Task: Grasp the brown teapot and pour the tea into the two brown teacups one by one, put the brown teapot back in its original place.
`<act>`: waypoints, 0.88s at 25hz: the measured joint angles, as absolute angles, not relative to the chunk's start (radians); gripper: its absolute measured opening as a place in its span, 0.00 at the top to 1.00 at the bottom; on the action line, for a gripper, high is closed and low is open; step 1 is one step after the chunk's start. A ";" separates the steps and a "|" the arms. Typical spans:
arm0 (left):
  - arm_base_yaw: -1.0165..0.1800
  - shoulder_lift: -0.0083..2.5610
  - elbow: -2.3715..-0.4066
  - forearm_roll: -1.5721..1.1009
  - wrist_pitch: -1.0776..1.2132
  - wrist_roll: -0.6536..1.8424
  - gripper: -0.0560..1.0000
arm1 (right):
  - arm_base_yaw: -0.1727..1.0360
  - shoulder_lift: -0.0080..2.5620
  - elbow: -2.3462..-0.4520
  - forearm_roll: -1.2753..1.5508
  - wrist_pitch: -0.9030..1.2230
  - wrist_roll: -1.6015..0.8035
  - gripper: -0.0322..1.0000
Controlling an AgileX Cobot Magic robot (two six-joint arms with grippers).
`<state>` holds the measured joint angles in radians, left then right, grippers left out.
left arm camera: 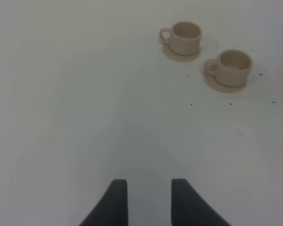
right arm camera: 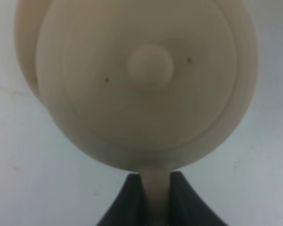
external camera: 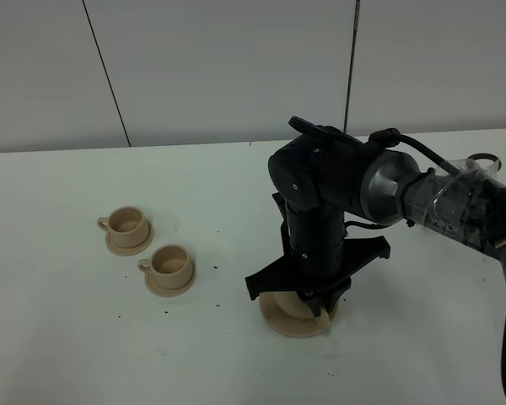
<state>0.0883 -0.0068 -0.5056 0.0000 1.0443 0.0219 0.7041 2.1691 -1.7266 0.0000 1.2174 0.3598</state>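
- The right hand [right arm camera: 156, 178] is closed on the loop handle [right arm camera: 155, 197] of the brown teapot [right arm camera: 132, 89]; both dark fingers [right arm camera: 132, 200] press the handle from either side.
- From the right wrist camera the teapot shows from above, its round lid [right arm camera: 146, 108] on and the knob [right arm camera: 151, 63] in the middle.
- In the high view the right arm [external camera: 329, 186] reaches down over the teapot [external camera: 280, 305] and hides most of it. The pot appears to sit on the wide saucer [external camera: 291, 332], right of the bench's [external camera: 67, 337] middle.
- The two brown teacups stand to the left of the teapot, well apart from it, each on its own small saucer, handles turned away from the pot.
- The far teacup [external camera: 126, 221] and the near teacup [external camera: 170, 261] are just beside each other, not touching.
- The left hand [left arm camera: 149, 184] hangs over bare bench with its fingers apart and nothing between them; the cups lie ahead of it.
- A few dark specks [left arm camera: 192, 104] dot the bench near the cups.
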 joint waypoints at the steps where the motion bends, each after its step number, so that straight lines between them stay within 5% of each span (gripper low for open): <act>1: 0.088 -0.007 -0.506 0.000 1.044 0.022 0.66 | 0.704 2.169 -1.727 0.000 1.217 0.360 0.88; 22: 0.088 -0.007 -0.506 0.000 1.044 0.022 0.66 | 0.714 2.175 -1.727 0.000 1.204 0.364 0.88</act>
<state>0.0883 -0.0068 -0.5056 0.0000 1.0443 0.0219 0.7144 2.1755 -1.7266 0.0000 1.2044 0.3640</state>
